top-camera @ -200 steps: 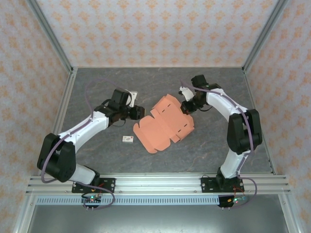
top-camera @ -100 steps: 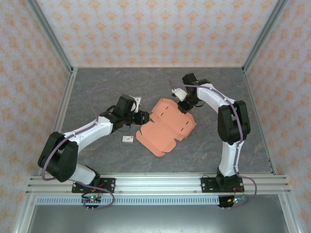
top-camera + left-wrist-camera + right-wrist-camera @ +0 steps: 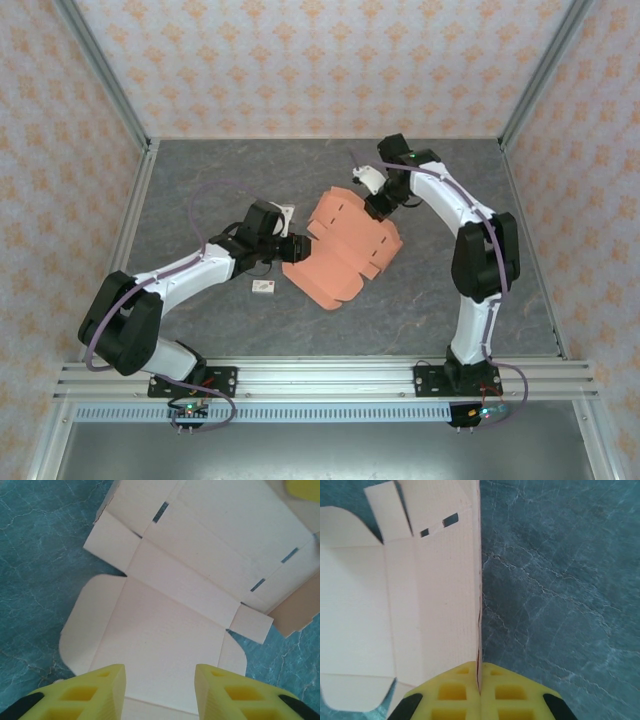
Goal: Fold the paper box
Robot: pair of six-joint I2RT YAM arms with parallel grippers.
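Paper box (image 3: 345, 250), left tool (image 3: 292, 248) moved closer

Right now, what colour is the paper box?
The box is salmon-orange, best seen in the top view.

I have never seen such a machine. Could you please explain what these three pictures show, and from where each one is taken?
This is a robot with a left arm and a right arm, fixed at the near edge of a table. The wide picture looks down from above. The other two come from cameras on the wrists, so the yellow fingers there are the robot's own. On the table lie a flat orange cardboard sheet, the paper box not yet folded, and a tiny white tag. The right gripper is shut on one edge of the sheet. The left gripper is open over the opposite side.
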